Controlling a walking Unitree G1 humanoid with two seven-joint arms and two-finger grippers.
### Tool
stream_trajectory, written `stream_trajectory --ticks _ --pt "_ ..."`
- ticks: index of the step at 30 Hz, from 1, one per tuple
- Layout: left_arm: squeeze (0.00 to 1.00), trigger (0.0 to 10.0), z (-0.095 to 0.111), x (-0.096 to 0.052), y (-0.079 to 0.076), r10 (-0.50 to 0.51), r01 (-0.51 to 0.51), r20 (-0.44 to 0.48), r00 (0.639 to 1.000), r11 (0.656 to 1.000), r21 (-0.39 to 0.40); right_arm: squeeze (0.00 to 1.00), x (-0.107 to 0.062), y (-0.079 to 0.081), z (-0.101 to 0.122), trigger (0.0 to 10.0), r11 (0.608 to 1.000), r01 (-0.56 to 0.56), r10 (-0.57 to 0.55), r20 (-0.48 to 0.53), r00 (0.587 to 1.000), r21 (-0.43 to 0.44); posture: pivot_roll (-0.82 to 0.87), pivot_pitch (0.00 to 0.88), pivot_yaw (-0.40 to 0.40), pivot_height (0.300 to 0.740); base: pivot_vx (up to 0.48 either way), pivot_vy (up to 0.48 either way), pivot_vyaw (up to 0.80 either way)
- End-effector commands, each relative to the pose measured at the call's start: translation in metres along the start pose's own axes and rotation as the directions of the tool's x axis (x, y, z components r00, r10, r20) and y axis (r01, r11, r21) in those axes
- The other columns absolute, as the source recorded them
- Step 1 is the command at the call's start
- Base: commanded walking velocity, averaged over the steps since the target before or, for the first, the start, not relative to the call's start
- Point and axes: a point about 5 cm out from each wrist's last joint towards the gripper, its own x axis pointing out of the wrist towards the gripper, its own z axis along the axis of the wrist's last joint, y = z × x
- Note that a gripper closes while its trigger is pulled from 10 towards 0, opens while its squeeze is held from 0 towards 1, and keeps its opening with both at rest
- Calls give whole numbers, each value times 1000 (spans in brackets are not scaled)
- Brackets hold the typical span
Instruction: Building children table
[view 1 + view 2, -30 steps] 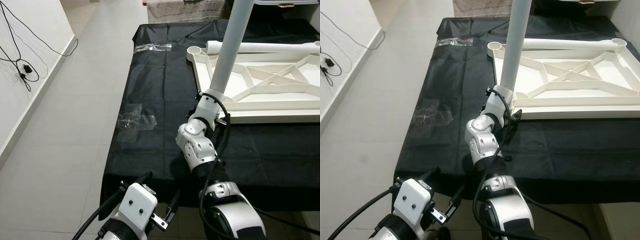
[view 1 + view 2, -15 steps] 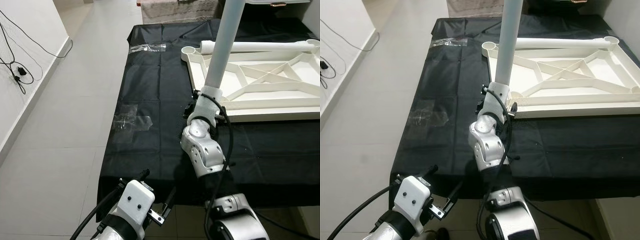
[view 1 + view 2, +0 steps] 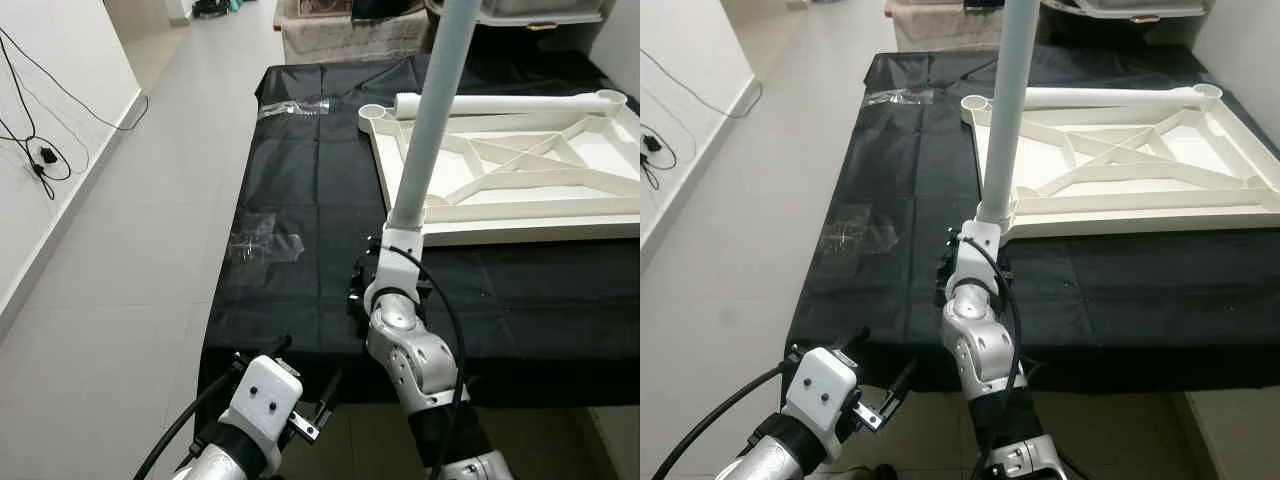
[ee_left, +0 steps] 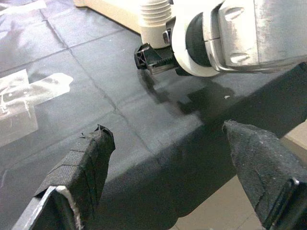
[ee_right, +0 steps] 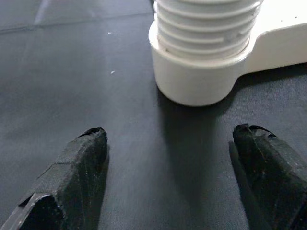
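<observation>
Right tool (image 5: 170, 184) retreated; two legs, one frame (image 3: 520, 190).

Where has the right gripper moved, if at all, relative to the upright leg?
Yes: the right gripper has backed away from the base of the upright leg, toward the near edge of the black cloth.

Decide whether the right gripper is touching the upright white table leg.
Apart. In the right wrist view the right gripper is open, with bare black cloth between its fingers and the table leg.
</observation>
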Motion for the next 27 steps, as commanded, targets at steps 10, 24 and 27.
stream_trajectory --ticks 10,24,27 --pt "0 10000 -16 2 14 121 -120 -36 992 993 20 0 -23 -13 -9 10000 921 -366 380 110 918 -133 62 79 38 740 0 0 0" --pt "0 10000 -25 -4 29 316 -315 -69 946 949 35 0 -33 -21 -36 10000 844 -489 514 74 855 -219 62 38 34 740 0 0 0" --pt "0 10000 -29 -4 31 343 -341 -84 935 939 44 0 -34 -21 -41 10000 823 -522 545 51 837 -226 62 38 34 740 0 -212 0"
